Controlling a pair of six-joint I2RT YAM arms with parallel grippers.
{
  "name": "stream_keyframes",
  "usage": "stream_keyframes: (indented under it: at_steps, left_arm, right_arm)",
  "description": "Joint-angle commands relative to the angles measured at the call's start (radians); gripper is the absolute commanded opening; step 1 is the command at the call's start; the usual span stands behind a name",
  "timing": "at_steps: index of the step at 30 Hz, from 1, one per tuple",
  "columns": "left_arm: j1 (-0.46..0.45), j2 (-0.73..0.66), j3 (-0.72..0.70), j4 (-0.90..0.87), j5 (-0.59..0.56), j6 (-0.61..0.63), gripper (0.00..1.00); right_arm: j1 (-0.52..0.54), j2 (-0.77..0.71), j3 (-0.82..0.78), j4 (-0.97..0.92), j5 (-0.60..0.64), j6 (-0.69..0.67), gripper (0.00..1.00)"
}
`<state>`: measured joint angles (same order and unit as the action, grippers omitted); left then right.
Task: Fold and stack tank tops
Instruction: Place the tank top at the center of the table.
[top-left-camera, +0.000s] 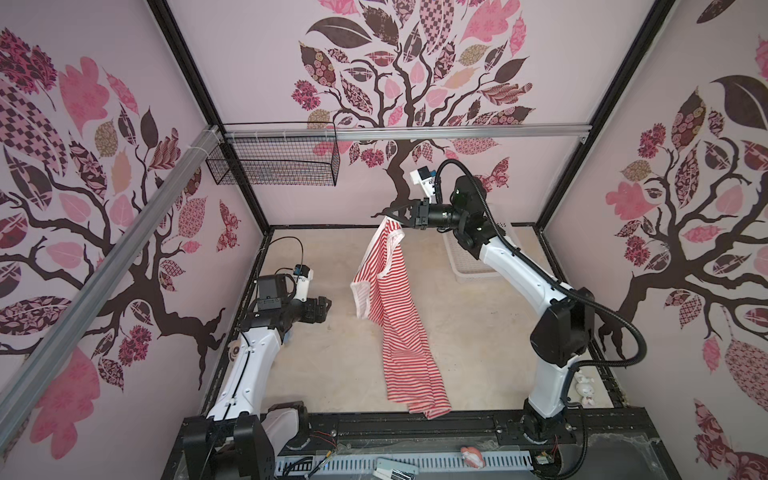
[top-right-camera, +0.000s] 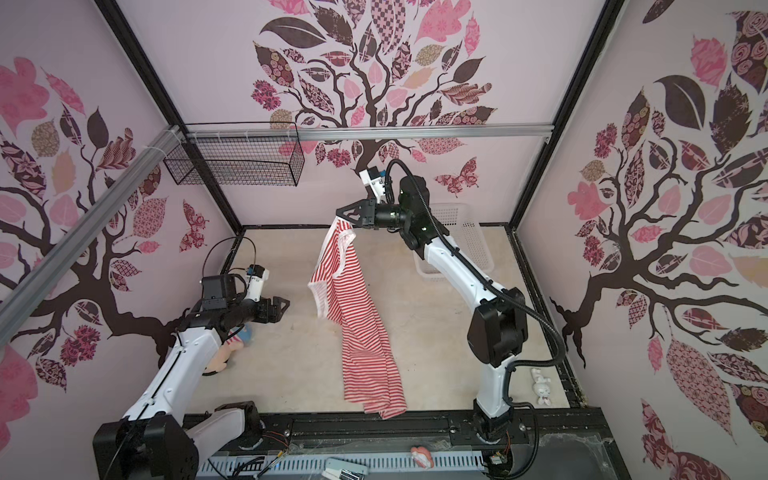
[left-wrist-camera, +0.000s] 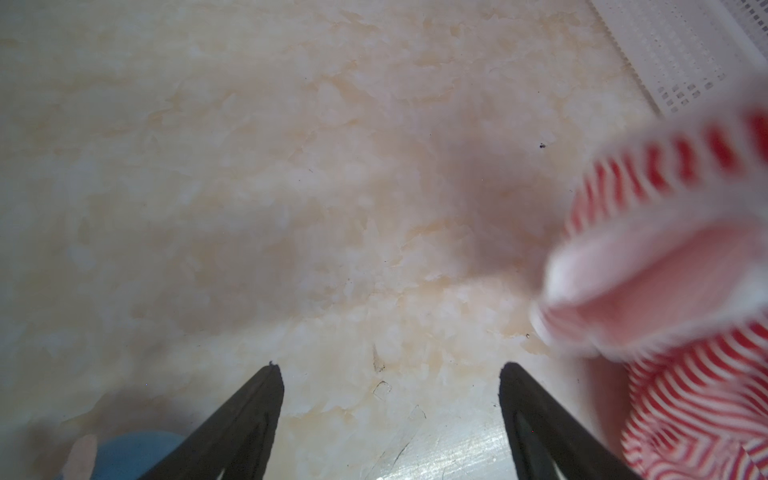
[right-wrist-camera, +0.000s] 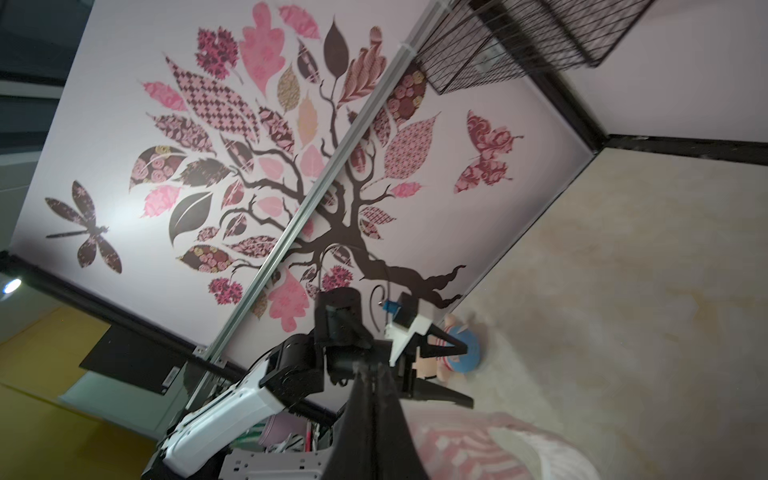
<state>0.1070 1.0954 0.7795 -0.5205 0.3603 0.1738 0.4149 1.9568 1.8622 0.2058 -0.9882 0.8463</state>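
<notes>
One red-and-white striped tank top hangs by a strap from my right gripper, which is shut on it high above the back of the table. Its hem trails on the beige table and laps over the front rail. In the right wrist view the shut gripper shows with blurred tank top beside it. My left gripper hovers open and empty to the left of the hanging tank top. The left wrist view shows its gripper over bare table, the tank top to one side.
A white perforated basket sits at the back right behind the right arm. A black wire basket hangs on the back wall. A doll lies under the left arm. A small white bunny figure stands at the front right.
</notes>
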Motion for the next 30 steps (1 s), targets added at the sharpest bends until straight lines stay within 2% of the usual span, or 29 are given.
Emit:
stream_keyframes:
  at_steps: [1,3,6,7,8,9,11,13,15,18,21,23,26,30]
  left_arm:
    - [0.007,0.015,-0.013,0.025,0.006,0.006,0.86]
    - [0.006,0.026,-0.008,0.024,0.030,0.015,0.86]
    - [0.005,0.041,0.016,-0.011,0.055,0.044,0.86]
    - [0.002,0.042,0.023,-0.024,0.057,0.053,0.86]
    - [0.001,0.041,0.028,-0.036,0.058,0.063,0.86]
    - [-0.003,0.034,0.029,-0.049,0.057,0.075,0.86]
    - [-0.014,0.014,0.020,-0.070,0.052,0.098,0.86]
    - [-0.039,-0.020,0.005,-0.097,0.039,0.132,0.87]
    - [-0.076,-0.060,-0.017,-0.109,0.011,0.157,0.87]
    - [-0.137,-0.116,-0.055,-0.104,-0.046,0.171,0.88]
    - [-0.146,-0.146,-0.069,-0.119,-0.028,0.170,0.88]
    - [-0.147,-0.149,-0.079,-0.124,-0.021,0.173,0.88]
    - [-0.147,-0.147,-0.094,-0.118,-0.020,0.167,0.88]
    - [-0.147,-0.147,-0.116,-0.096,-0.019,0.151,0.88]
  right_arm:
    - [-0.064,0.144,0.163,-0.035,0.028,-0.023,0.20]
    - [-0.077,0.248,0.303,-0.175,0.071,-0.056,0.30]
    - [-0.074,0.358,0.624,-0.584,0.268,-0.227,0.66]
    - [-0.064,0.369,0.687,-0.694,0.335,-0.279,0.79]
    - [-0.057,0.359,0.709,-0.771,0.403,-0.313,0.83]
    - [-0.040,0.332,0.698,-0.839,0.468,-0.355,0.99]
    - [0.011,0.243,0.584,-0.920,0.593,-0.417,1.00]
    - [0.076,0.094,0.335,-0.907,0.722,-0.421,1.00]
    - [0.127,-0.057,0.042,-0.814,0.808,-0.379,1.00]
    - [0.164,-0.246,-0.349,-0.669,0.829,-0.326,1.00]
    - [0.197,-0.379,-0.626,-0.580,0.799,-0.286,0.95]
    - [0.263,-0.419,-0.726,-0.552,0.794,-0.277,0.89]
    - [0.358,-0.410,-0.767,-0.596,0.792,-0.267,0.75]
    - [0.384,-0.402,-0.879,-0.513,0.723,-0.195,0.52]
